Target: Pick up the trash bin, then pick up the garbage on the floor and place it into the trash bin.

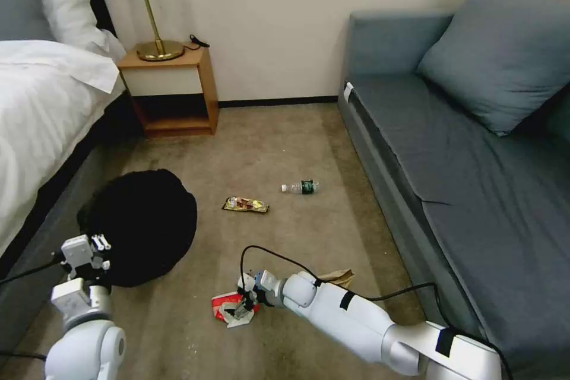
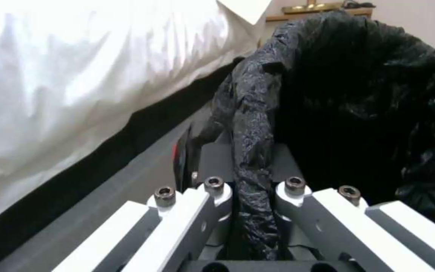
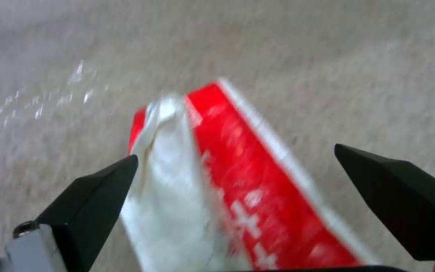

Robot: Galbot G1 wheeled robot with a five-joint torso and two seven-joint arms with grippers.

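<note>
The trash bin (image 1: 145, 222), lined with a crinkly black bag, is at the left beside the bed. My left gripper (image 1: 98, 247) is shut on its rim, and the bag's edge (image 2: 253, 151) is pinched between the fingers (image 2: 213, 185). My right gripper (image 1: 243, 304) is low over the carpet, open, its black fingertips (image 3: 111, 177) on either side of the crumpled red-and-white wrapper (image 3: 238, 177) (image 1: 227, 309). A brown paper bag (image 1: 339, 276) lies just behind the right forearm. Farther out on the floor lie a flat yellow-brown snack wrapper (image 1: 245, 205) and a small clear bottle (image 1: 301, 187) with a green label.
The bed (image 1: 41, 107) with white linen runs along the left, close to the bin. A grey sofa (image 1: 463, 148) lines the right side. A wooden nightstand (image 1: 172, 92) with a brass lamp stands against the far wall. Carpet lies open between them.
</note>
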